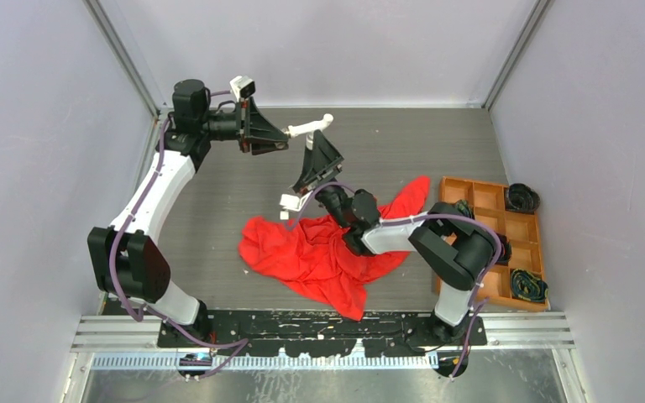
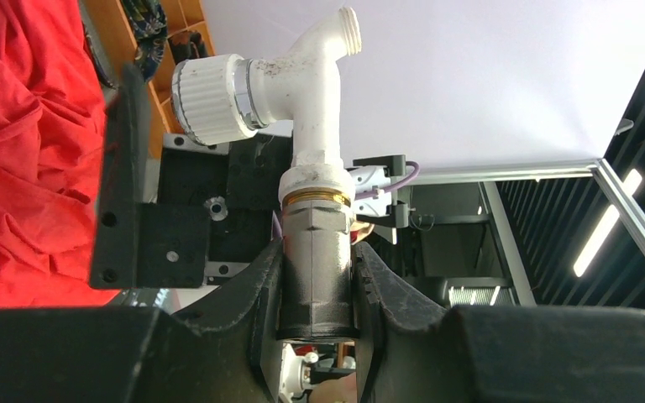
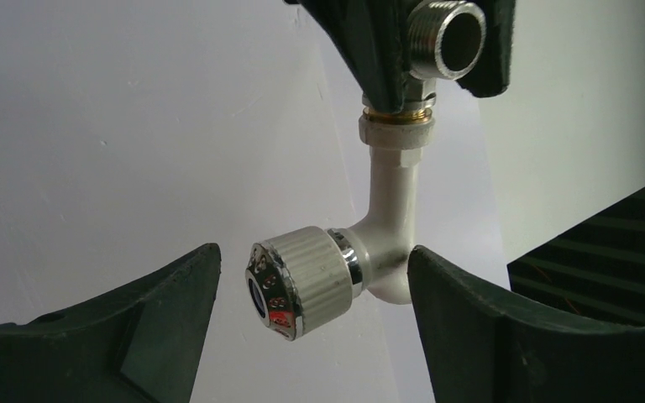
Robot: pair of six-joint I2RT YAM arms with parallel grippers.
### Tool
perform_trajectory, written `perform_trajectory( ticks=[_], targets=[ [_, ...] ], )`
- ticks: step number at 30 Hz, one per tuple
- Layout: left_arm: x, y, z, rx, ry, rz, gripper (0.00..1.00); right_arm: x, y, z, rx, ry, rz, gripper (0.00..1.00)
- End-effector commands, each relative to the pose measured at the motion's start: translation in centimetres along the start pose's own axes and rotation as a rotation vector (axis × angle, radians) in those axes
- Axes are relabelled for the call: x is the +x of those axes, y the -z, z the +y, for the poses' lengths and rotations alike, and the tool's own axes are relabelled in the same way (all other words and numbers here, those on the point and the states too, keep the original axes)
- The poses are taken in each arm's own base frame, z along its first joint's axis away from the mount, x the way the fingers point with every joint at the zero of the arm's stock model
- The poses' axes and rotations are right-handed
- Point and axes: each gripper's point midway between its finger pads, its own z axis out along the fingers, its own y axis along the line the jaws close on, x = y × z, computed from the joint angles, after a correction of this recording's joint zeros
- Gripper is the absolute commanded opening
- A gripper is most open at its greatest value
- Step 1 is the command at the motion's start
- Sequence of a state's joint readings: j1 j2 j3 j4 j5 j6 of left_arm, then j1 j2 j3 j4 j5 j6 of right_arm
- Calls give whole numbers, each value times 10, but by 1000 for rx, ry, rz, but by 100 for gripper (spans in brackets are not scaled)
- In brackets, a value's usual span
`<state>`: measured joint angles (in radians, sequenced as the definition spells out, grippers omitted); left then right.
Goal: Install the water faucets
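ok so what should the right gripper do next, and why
Probably close the right gripper on the faucet: its open jaws flank the ribbed knob, while the left gripper clamps the grey fitting and holds the faucet steady.

FREE: grey ribbed tabletop point(image 1: 218, 185) open at left and along far edge | BLOCKED: crumpled red cloth point(image 1: 319, 252) mid-table; orange wooden compartment tray point(image 1: 462, 181) at right | TIGHT: white plastic faucet point(image 3: 386, 193) sits between spread right gripper point(image 3: 312, 260) fingers, room only knob-side
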<state>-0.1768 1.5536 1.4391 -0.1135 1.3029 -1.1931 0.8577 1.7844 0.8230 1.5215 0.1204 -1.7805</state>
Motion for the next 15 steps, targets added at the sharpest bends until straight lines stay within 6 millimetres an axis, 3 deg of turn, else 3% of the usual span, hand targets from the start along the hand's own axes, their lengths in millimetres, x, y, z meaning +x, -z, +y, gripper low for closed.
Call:
perform_trajectory(
  ticks=[1, 7, 15],
  targets=[
    [8, 3, -20, 37, -97, 27, 0, 0, 13, -77, 228, -55, 14, 78],
    [4, 1, -16, 34, -89, 24, 0, -1, 21, -88, 239, -60, 25, 57],
    [4, 1, -11, 29, -88, 23, 0, -7, 28, -108, 253, -111, 39, 42]
  ],
)
